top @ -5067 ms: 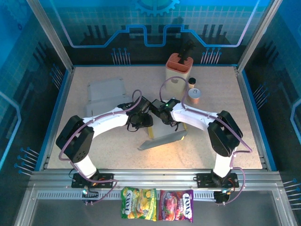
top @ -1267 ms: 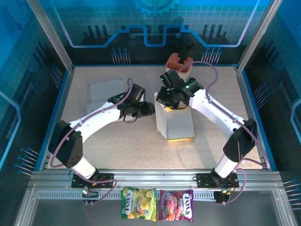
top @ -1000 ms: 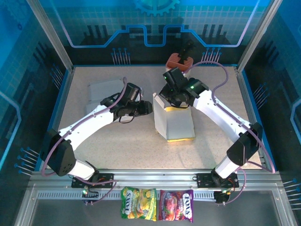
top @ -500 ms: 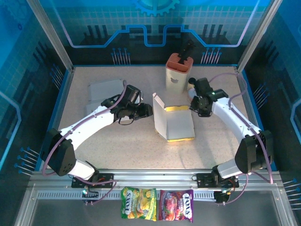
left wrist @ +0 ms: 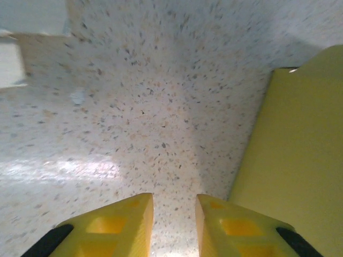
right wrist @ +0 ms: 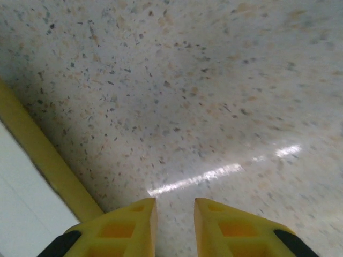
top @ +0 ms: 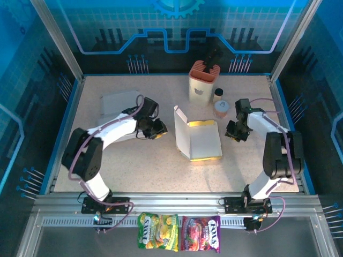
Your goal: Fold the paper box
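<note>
Paper box looks half-done, flap not tucked yet

Your paper box [top: 199, 142] sits mid-desk [top: 134, 160] with one flap [top: 180, 115] sticking up. The left end effector [top: 161, 128] and right end effector [top: 229, 133] flank it, fingers slightly apart, gripping nothing.

Matt paper box [top: 201, 140], glossy speckled table [top: 140, 167]

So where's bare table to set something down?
Bare: the near strip between the paper box and the front rail, and the far right corner. Crowded: behind the box, by the orange holder and small jar.
</note>
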